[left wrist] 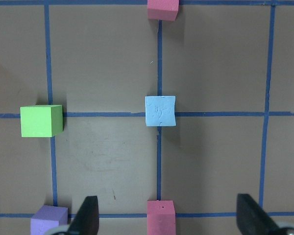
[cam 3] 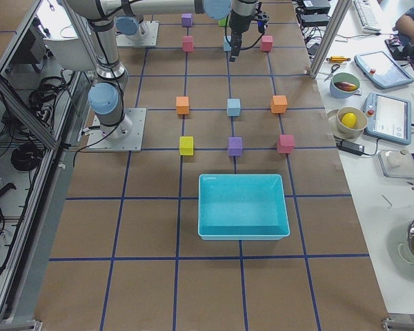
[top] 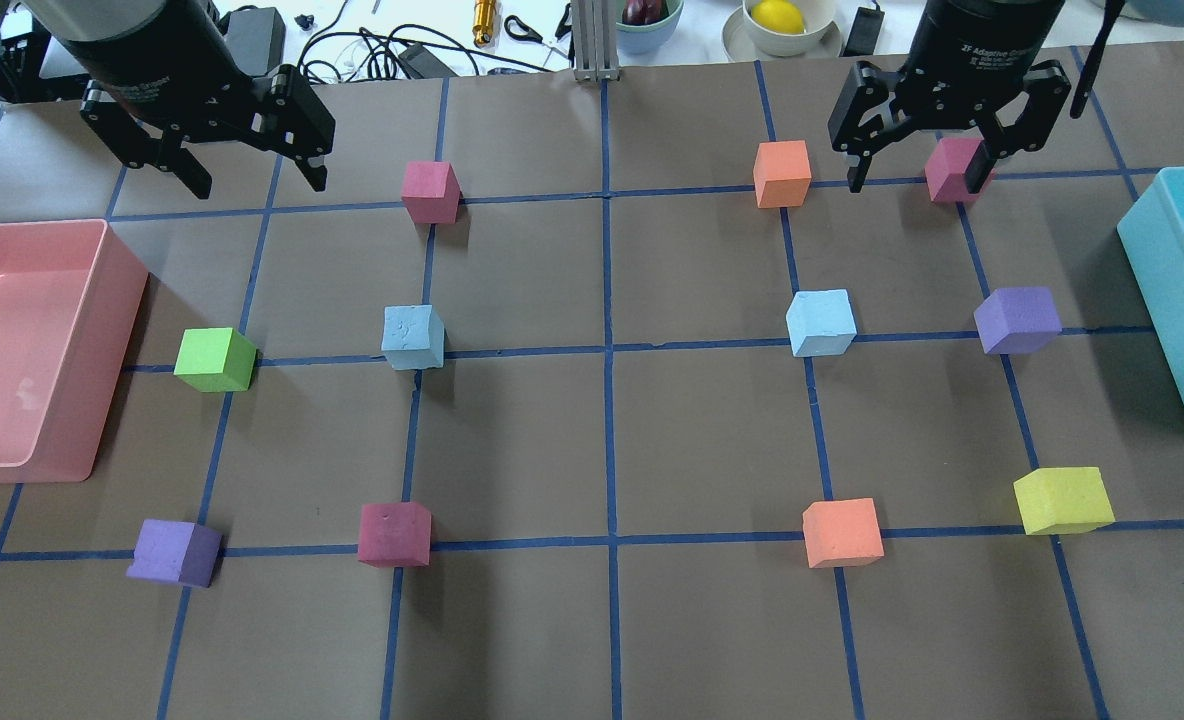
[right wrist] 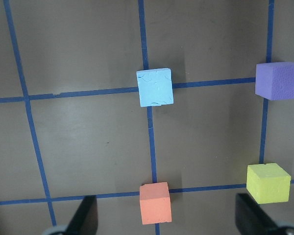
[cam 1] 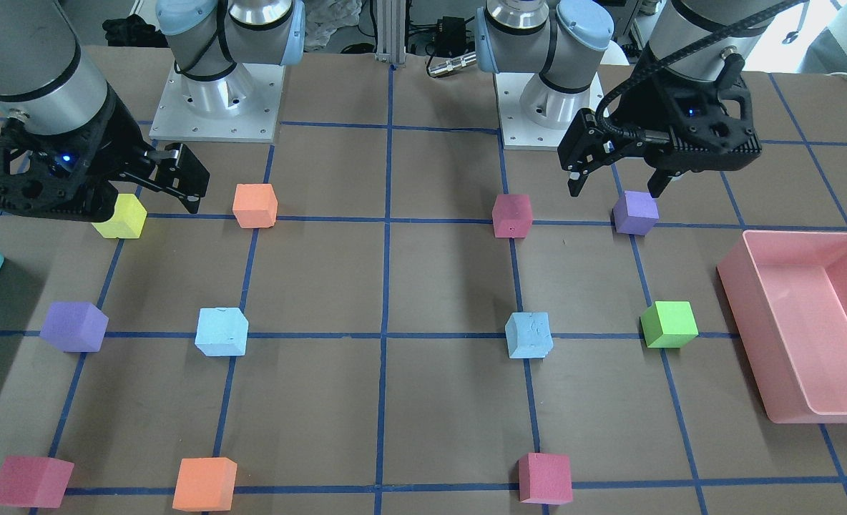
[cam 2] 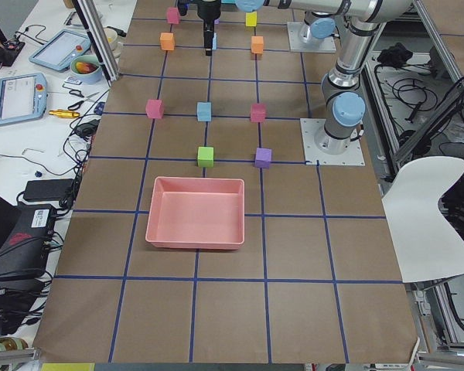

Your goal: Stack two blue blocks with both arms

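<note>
Blue blocks aren't stacked yet. Both sit loose on the table, nothing touching them.

Nearest row, bottom of the overhead frame: purple cube, crimson cube, orange cube, yellow cube. None of these matter.

Mid row is the one that counts. Left blue block is centre-left, w/ a green cube between it and the pink bin. Right blue block is centre-right, well apart from its twin. A second purple cube lies beyond it toward the teal bin.

Far row, top of frame: left gripper upper left, right gripper upper right. Both hang above the table w/ fingers spread wide, nothing in either. Each wrist cam has its own blue block roughly centred ahead of the fingers.

Step, imo: the very start, approach not begun. Next, one arm drops over its block w/ fingers either side, closes, lifts and carries it across. The other arm prob. steadies the base block. Foam looks soft, so squeeze lightly & set it down square.
</note>
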